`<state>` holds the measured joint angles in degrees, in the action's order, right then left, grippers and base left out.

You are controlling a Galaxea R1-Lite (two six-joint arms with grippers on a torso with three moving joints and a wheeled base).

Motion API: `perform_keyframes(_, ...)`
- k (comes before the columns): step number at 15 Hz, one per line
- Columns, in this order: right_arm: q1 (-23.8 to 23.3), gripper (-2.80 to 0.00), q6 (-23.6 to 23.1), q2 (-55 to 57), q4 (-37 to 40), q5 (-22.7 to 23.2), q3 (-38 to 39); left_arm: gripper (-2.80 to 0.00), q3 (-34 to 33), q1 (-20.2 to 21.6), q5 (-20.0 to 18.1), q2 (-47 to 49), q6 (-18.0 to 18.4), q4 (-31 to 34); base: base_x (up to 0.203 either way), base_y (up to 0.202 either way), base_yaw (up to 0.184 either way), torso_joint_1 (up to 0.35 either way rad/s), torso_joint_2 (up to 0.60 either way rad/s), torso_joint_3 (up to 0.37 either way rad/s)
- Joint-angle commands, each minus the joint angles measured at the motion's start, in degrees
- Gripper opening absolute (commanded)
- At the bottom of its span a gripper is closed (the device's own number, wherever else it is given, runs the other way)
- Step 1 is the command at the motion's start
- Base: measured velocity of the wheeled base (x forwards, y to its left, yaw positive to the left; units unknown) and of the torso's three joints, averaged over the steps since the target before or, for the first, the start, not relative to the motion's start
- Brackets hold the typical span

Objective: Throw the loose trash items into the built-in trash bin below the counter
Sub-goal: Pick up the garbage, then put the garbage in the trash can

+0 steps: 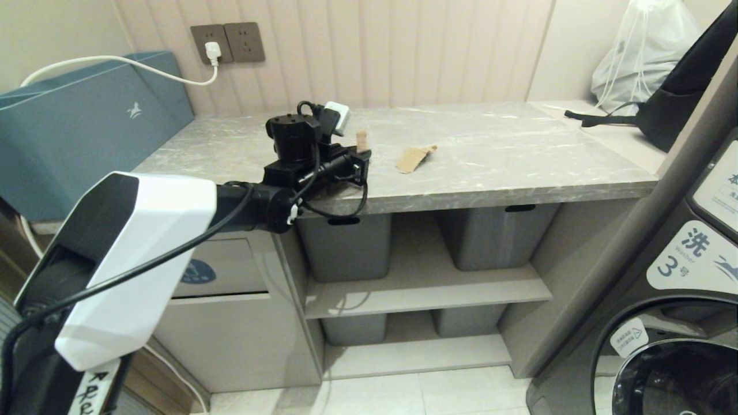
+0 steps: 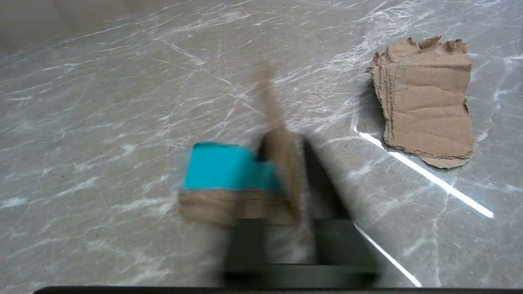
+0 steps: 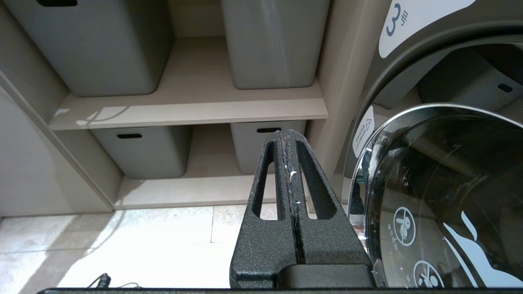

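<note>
Tan scrap (image 1: 414,158) — lengthwise toward wall

1. Open grey marble-patterned stone counter (image 1: 507,150) lies clear right of the torn tan kraft paper scrap (image 1: 414,158).
2. Grey plastic tubs (image 1: 346,245) apparently fill the beige shelves (image 1: 426,291) below.

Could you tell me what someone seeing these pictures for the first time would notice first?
The eye goes first to the left gripper at the counter's front edge, shut on the teal-and-tan paper scrap. Next comes the plain tan scrap lying loose on the marble just to its right. Below the counter at left sits the beige trash bin flap with its blue sticker, while the right gripper hangs shut, low beside the washing machine.
</note>
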<state>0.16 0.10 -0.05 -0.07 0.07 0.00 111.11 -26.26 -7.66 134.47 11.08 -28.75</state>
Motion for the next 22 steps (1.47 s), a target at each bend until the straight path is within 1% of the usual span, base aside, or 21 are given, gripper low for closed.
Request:
perform_keyframes(1,0.02,-2.80,-0.01,-0.04,-0.01,0.01,0.00,-2.80,-0.10,0.07,0.01,-0.18,0.08,-0.17,0.000,0.000,0.000,0.000,0.00,0.000)
perform_keyframes(4,0.02,-2.80,-0.10,-0.04,-0.01,0.01,0.00,-2.80,-0.10,0.02,0.68,-3.18,0.14,0.41,0.000,0.000,0.000,0.000,0.00,0.000)
perform_keyframes(5,0.02,-2.80,-0.10,-0.04,-0.01,0.01,0.00,-2.80,-0.14,0.22,1.84,-5.57,0.07,0.61,0.000,0.000,0.000,0.000,0.00,0.000)
perform_keyframes(6,0.02,-2.80,-0.04,-0.04,-0.01,0.01,0.00,-2.80,-0.25,0.62,3.08,-8.35,-0.55,0.98,0.000,0.000,0.000,0.000,0.00,0.000)
perform_keyframes(7,0.02,-2.80,-0.01,-0.04,-0.01,0.01,0.00,-2.80,-0.69,1.42,4.22,-12.17,-1.99,1.79,0.000,0.000,0.000,0.000,0.00,0.000)
perform_keyframes(8,0.02,-2.80,-0.01,-0.04,-0.01,0.01,0.00,-2.80,-1.96,2.72,5.23,-17.03,-3.38,3.10,0.000,0.000,0.000,0.000,0.00,0.000)
perform_keyframes(9,0.02,-2.80,-0.01,-0.04,-0.01,0.01,0.00,-2.80,-4.59,4.36,5.83,-22.55,-4.38,4.57,0.000,0.000,0.000,0.000,0.00,0.000)
perform_keyframes(10,0.02,-2.80,-0.10,-0.04,-0.01,0.01,0.00,-2.80,-8.05,6.05,6.21,-27.66,-5.40,6.00,0.000,0.000,0.000,0.000,0.00,0.000)
perform_keyframes(11,0.02,-2.80,-0.10,-0.04,-0.01,0.01,0.00,-2.80,-13.54,7.81,6.48,-33.87,-6.75,7.44,0.000,0.000,0.000,0.000,0.00,0.000)
perform_keyframes(13,0.02,-2.80,-0.10,-0.04,-0.01,0.01,0.00,-2.80,-29.82,10.85,6.86,-48.90,-11.36,10.05,0.000,0.000,0.000,0.000,0.00,0.000)
perform_keyframes(14,0.02,-2.80,-0.01,-0.04,-0.01,0.01,0.00,-2.80,-38.21,12.49,7.02,-56.70,-15.07,11.80,0.000,0.000,0.000,0.000,0.00,0.000)
perform_keyframes(15,0.02,-2.80,-0.01,-0.04,-0.01,0.01,0.00,-2.80,-45.59,14.41,7.14,-64.11,-19.74,14.22,0.000,0.000,0.000,0.000,0.00,0.000)
perform_keyframes(16,0.02,-2.80,-0.01,-0.04,-0.01,0.01,0.00,-2.80,-50.69,16.10,7.23,-70.08,-25.00,17.10,0.000,0.000,0.000,0.000,0.00,0.000)
perform_keyframes(17,0.02,-2.80,-0.10,-0.04,-0.04,0.01,0.00,-2.80,-55.02,17.78,7.38,-75.63,-33.30,21.02,0.000,0.000,0.000,-0.046,0.11,0.077)
perform_keyframes(18,0.02,-2.80,-0.19,-0.04,-0.10,0.01,0.00,-2.80,-57.63,19.06,7.66,-79.32,-44.49,25.00,0.000,0.000,0.000,-0.134,0.28,0.168)
perform_keyframes(19,0.02,-2.80,-0.19,-0.04,-0.10,0.01,0.00,-2.80,-59.30,19.90,8.61,-81.60,-53.93,29.08,0.000,0.000,0.000,-0.156,0.37,0.212)
perform_keyframes(20,0.02,-2.80,-0.27,-0.04,-0.10,0.01,0.00,-2.80,-60.78,20.50,10.32,-83.62,-63.21,33.99,0.000,0.000,0.000,-0.178,0.43,0.237)
perform_keyframes(21,0.02,-2.80,-0.27,-0.04,-0.10,0.01,0.00,-2.80,-61.99,20.83,11.78,-84.72,-71.18,37.52,0.000,0.000,0.000,-0.176,0.46,0.266)
perform_keyframes(22,0.02,-2.80,-0.27,-0.04,-0.10,0.01,0.00,-2.80,-63.35,21.02,12.95,-85.22,-77.95,39.66,0.000,0.000,0.000,-0.189,0.47,0.270)
